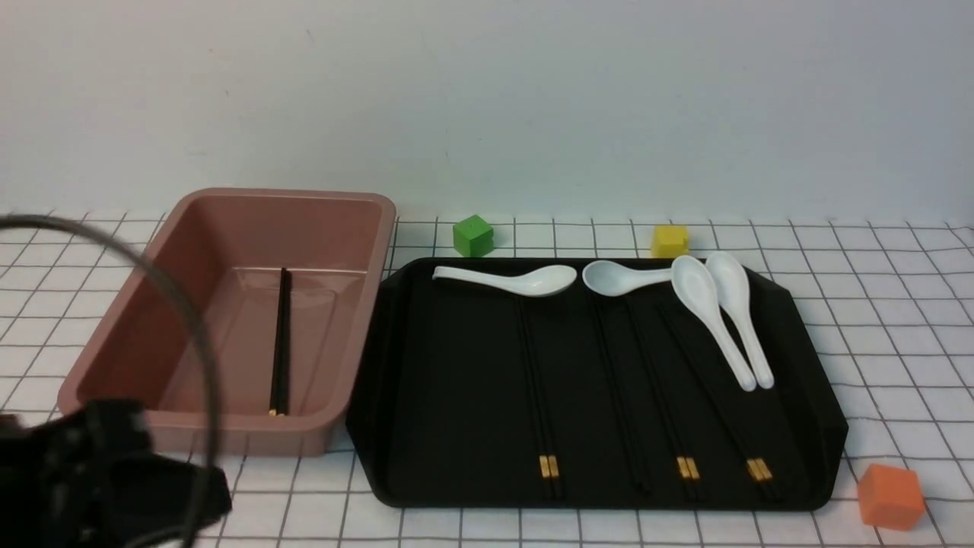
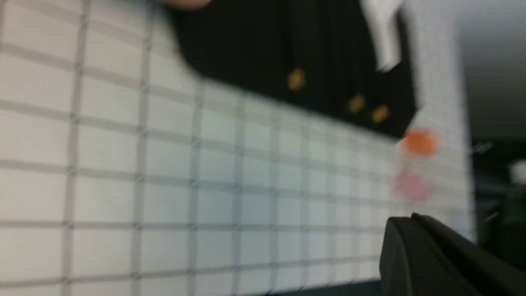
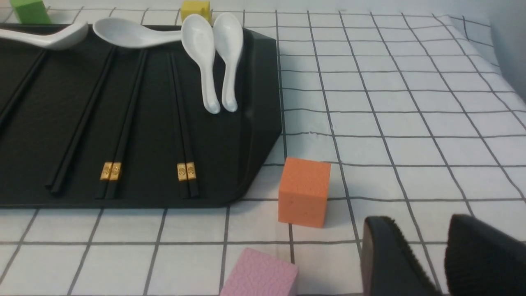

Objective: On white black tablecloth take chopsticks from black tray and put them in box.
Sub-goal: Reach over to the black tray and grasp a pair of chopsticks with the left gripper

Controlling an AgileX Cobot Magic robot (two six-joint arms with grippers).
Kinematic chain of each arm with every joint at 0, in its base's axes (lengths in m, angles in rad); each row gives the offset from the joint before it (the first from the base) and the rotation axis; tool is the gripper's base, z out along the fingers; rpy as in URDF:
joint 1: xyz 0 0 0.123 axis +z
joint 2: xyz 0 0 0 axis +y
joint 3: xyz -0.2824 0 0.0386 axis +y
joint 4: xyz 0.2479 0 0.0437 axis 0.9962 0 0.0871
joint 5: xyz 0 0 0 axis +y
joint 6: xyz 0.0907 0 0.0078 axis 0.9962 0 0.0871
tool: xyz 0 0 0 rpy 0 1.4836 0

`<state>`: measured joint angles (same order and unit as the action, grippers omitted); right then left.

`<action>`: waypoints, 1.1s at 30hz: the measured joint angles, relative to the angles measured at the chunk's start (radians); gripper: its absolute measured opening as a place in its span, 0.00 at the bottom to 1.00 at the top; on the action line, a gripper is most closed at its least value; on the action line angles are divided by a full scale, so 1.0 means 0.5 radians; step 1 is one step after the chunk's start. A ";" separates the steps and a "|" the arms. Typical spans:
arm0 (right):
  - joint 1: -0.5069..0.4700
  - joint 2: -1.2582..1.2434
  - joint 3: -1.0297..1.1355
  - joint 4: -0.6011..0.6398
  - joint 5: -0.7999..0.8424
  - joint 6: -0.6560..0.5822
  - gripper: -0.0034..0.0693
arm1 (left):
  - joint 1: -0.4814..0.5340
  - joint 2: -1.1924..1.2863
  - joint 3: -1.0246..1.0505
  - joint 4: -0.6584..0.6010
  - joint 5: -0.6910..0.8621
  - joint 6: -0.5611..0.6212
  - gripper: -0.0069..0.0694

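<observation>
The black tray lies on the checked tablecloth, right of the pink box. Several black chopsticks with gold bands lie lengthwise in the tray and also show in the right wrist view. One pair lies inside the box. My left arm is a dark shape low at the front left, before the box. The blurred left wrist view shows the left gripper with its fingers pressed together, empty, above cloth. My right gripper is open and empty over cloth, right of the tray's near corner.
Several white spoons lie at the tray's far end. A green cube and a yellow cube sit behind the tray. An orange cube stands by its near right corner, and a pink cube nearer still. A cable arcs over the box.
</observation>
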<state>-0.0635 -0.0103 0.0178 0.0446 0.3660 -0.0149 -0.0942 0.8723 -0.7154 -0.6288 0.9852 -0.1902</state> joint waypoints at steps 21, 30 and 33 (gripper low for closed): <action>0.000 0.000 0.000 0.000 0.000 0.000 0.38 | -1.110 2.328 -1.888 0.951 0.426 -0.807 0.30; 0.000 0.000 0.000 0.000 0.000 0.000 0.38 | -1.283 2.965 -2.725 1.258 0.456 -1.047 0.54; 0.000 0.000 0.000 0.000 0.000 0.000 0.38 | -1.283 3.096 -2.872 1.270 0.465 -1.137 0.56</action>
<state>-0.0635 -0.0103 0.0178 0.0446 0.3660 -0.0149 -0.7355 2.4205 -2.1514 0.0060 1.2178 -0.7585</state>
